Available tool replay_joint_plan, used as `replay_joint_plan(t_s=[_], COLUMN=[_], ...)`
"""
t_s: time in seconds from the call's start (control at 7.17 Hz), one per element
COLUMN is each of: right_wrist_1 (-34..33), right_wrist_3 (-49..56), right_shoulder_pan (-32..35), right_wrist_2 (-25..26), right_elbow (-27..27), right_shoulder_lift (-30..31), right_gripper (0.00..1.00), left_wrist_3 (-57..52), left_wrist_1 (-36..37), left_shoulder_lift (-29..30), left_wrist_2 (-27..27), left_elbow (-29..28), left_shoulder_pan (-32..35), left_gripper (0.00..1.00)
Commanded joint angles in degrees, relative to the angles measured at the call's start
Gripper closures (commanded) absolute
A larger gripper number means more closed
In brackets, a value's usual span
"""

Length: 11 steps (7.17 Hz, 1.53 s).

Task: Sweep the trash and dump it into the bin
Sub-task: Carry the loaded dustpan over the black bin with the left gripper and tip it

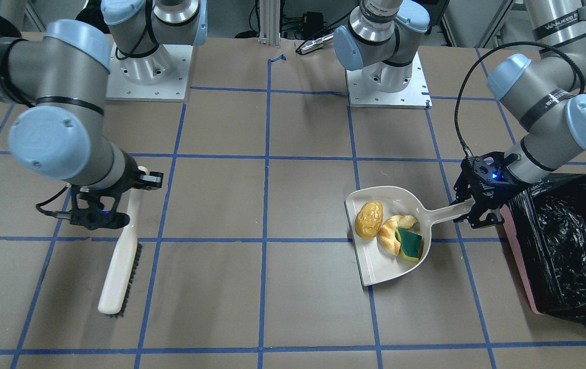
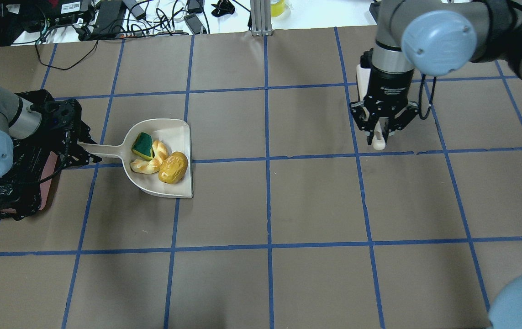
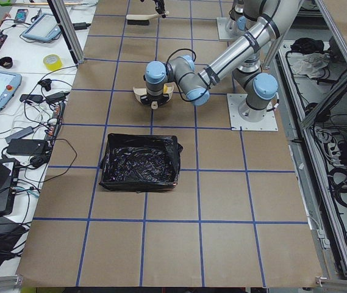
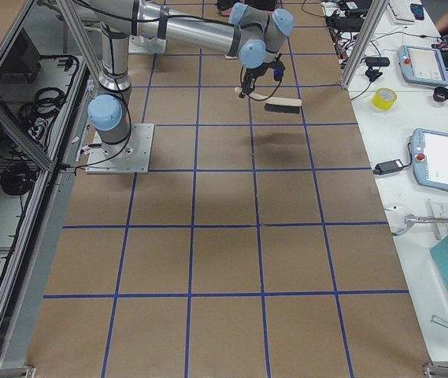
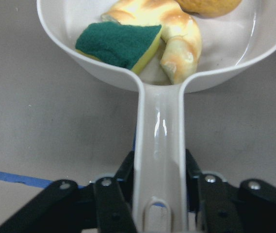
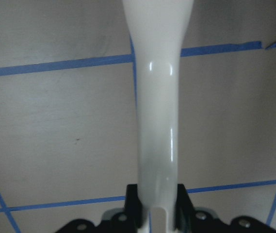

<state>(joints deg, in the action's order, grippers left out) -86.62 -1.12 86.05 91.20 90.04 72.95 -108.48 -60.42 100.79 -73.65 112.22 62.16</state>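
The trash [image 1: 390, 233] (three pieces) is held in the dustpan [image 1: 375, 266], pinched by the left gripper [image 1: 465, 207] beside the bin [image 1: 569, 246] at the table's [image 1: 303, 312] left edge; the brush [image 1: 116, 277] is clamped by the right gripper [image 2: 378, 135].
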Motion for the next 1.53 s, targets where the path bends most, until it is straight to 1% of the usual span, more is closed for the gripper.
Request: replay_joint_plan(t_s=[0.0, 0.14, 0.28, 0.42, 0.56, 0.84, 0.98, 1.12, 1.26, 1.4], right_wrist_1=[-7.0, -11.6, -13.3, -16.1, -17.6, -17.4, -17.1, -17.3, -17.6, -17.6], right_wrist_3=[16.5, 19.4, 20.7, 23.2, 23.5, 25.1, 24.6, 24.4, 24.4, 24.3], right_shoulder_pan=[-12.4, -14.9, -15.7, -15.9, -16.4, -17.0, -17.2, -18.1, -18.5, -18.5], right_wrist_2=[1.2, 2.8, 3.1, 6.8, 7.3, 7.6, 7.5, 7.6, 7.6, 7.5], right_elbow=[5.0, 6.9, 7.5, 7.5, 7.5, 7.6, 8.0, 9.1, 9.5, 9.5], right_shoulder_lift=[0.1, -0.6, -1.0, -1.8, -3.4, -4.7, -4.7, -4.7, -4.6, -4.6], right_gripper=[1.00, 1.00, 1.00, 1.00, 1.00, 1.00, 1.00, 1.00, 1.00, 1.00], left_wrist_3=[0.0, -0.1, -0.1, 0.0, 0.0, 0.0, 0.1, 0.1, -0.1, -0.9], left_wrist_1=[-1.3, -1.5, -1.5, -1.9, -2.9, -3.4, -4.3, -9.5, -15.1, -22.2], left_shoulder_lift=[0.0, 0.1, 0.0, 0.0, 0.0, -0.1, -0.8, -1.6, -2.2, -3.0], left_wrist_2=[3.4, 4.6, 5.0, 5.6, 8.3, 8.7, 8.6, 8.6, 8.7, 9.0], left_elbow=[-0.1, -0.1, -0.1, -0.1, -0.1, -0.3, -1.5, -4.4, -8.2, -11.4], left_shoulder_pan=[-1.8, -2.6, -2.7, -3.2, -4.7, -6.1, -6.2, -7.8, -11.8, -15.7], left_gripper=[1.00, 1.00, 1.00, 1.00, 1.00, 1.00, 1.00, 1.00, 1.00, 1.00])
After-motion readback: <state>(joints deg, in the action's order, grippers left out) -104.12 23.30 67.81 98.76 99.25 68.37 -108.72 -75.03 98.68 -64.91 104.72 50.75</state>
